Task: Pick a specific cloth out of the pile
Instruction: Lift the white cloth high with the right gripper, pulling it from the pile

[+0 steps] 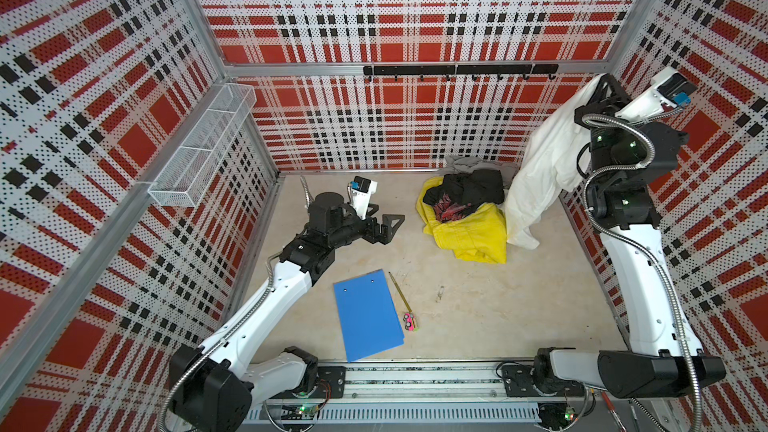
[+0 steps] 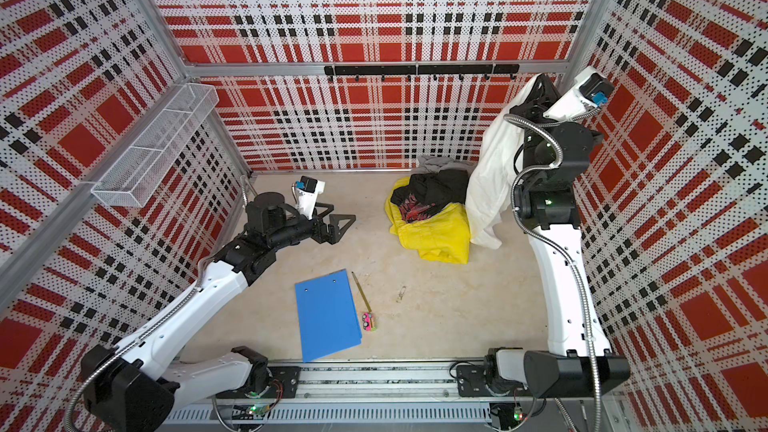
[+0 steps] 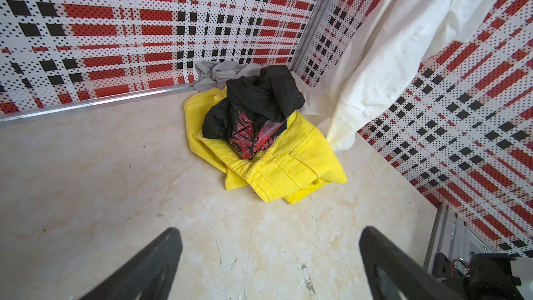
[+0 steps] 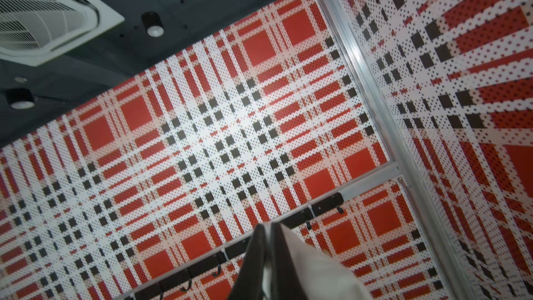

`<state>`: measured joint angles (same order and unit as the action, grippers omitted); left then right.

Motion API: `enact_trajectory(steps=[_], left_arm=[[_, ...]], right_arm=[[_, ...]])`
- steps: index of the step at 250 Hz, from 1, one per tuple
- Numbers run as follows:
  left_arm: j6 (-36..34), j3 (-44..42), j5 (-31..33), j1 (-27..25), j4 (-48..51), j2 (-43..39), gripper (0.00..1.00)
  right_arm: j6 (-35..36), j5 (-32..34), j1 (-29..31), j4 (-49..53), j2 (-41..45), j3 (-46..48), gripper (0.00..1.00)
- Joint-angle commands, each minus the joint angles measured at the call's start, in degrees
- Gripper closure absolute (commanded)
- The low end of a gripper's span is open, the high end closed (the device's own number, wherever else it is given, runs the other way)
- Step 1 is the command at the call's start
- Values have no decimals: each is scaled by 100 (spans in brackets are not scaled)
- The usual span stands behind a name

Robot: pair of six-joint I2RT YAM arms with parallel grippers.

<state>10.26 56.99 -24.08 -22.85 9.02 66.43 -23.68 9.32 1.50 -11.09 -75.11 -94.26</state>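
Observation:
The white cloth (image 1: 548, 168) (image 2: 492, 184) hangs long from my right gripper (image 1: 604, 83) (image 2: 540, 81), which is raised high near the back right corner and shut on the cloth's top edge. In the right wrist view the fingers (image 4: 255, 255) pinch white fabric (image 4: 314, 272). The cloth's lower end (image 3: 375, 76) reaches the floor beside the pile (image 1: 465, 218) (image 2: 432, 218) (image 3: 265, 139): a yellow garment, a black one with red print on top, a pale grey one behind. My left gripper (image 1: 390, 226) (image 2: 340, 224) (image 3: 269, 258) is open and empty, low over the floor left of the pile.
A blue folder (image 1: 368, 313) lies near the front, with a pencil (image 1: 400, 290) and a small pink toy (image 1: 411, 322) to its right. A wire basket (image 1: 203, 147) hangs on the left wall. A black hook rail (image 1: 457, 70) runs along the back wall.

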Motion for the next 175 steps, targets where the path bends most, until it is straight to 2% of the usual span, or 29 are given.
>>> enact_trajectory(steps=[1, 72, 114, 144, 175], left_arm=[[7, -30, -115, 67, -146, -145, 1], [-14, -48, -37, 88, -147, -262, 1], [11, -39, -52, 146, -152, -280, 1], [71, -39, -67, 237, -154, -289, 1], [85, -56, -76, 290, -183, -316, 1]], right_arm=[[-158, -493, 1, -1450, 190, -52, 100], [-564, -739, 0, -1945, -258, -845, 100], [-764, -950, 8, -1826, -769, -2044, 100], [-933, -1458, 8, -1479, -1382, -3314, 100], [-1036, -1871, 181, -1398, -1801, -4032, 100]])
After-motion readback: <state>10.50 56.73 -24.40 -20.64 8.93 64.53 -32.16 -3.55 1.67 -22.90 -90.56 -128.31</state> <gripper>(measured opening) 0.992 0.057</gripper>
